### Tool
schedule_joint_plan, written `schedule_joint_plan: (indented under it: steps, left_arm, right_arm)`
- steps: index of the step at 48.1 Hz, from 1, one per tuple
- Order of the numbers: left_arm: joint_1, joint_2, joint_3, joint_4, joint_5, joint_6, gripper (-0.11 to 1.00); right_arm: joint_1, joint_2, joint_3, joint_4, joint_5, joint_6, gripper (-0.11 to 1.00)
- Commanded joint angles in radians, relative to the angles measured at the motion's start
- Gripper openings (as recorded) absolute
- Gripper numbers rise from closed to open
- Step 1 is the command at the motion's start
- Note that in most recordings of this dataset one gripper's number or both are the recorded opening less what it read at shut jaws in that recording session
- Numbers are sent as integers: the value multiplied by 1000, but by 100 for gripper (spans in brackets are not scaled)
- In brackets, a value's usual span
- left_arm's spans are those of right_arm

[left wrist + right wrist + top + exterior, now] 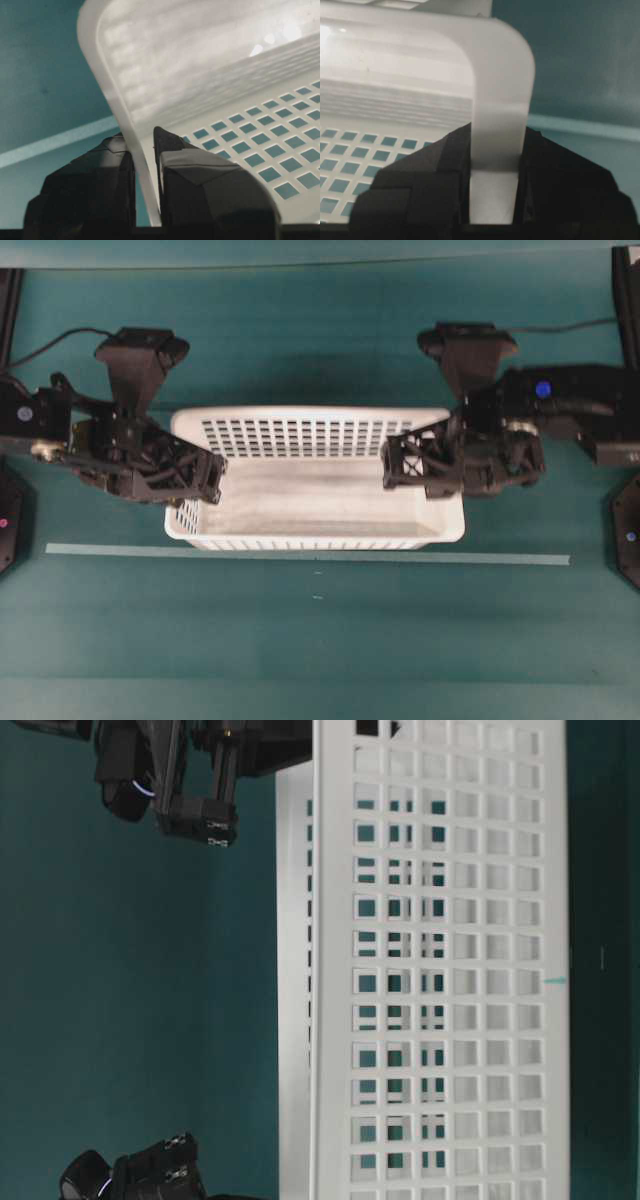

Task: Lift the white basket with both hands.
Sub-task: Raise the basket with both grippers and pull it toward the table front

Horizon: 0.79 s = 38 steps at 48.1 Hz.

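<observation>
A big white plastic basket [315,505] with rows of little square holes in its walls sits in the middle of the teal desk [300,640]. A thin pale strip of tape [300,555] runs across the desk just at the 6 o'clock side of the basket.

The black left gripper [200,478] is at the 9 o'clock end of the basket. In the left wrist view its two fingers [200,190] are nearly closed, with the basket's thin rim [135,150] squeezed between them. One finger is inside the basket and one is outside.

The black right gripper [405,465] is at the 3 o'clock end of the basket. In the right wrist view its fingers [420,190] are closed on the wide, rounded rim [497,125] there, one on each side, touching it.

In the table-level view, which is turned on its side, the basket's holed wall [450,980] fills most of the picture and the two black grippers show at 11 o'clock [195,820] and 7 o'clock [160,1170].

You cannot tell from these pictures if the basket is touching the desk.
</observation>
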Motion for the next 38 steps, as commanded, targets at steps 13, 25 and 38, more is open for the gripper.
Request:
schedule_joint_plan:
  steps: [13,25,38]
  left_arm:
    - [-41,-15,-49,5,-23,-6,4]
    - [-100,29,-40,6,-51,-74,4]
    - [-127,52,-35,8,-61,-75,4]
  right_arm:
    - [80,-25,31,-14,-29,54,17]
    - [112,-15,49,-18,-75,91,17]
    - [149,-3,60,-18,-86,120,17]
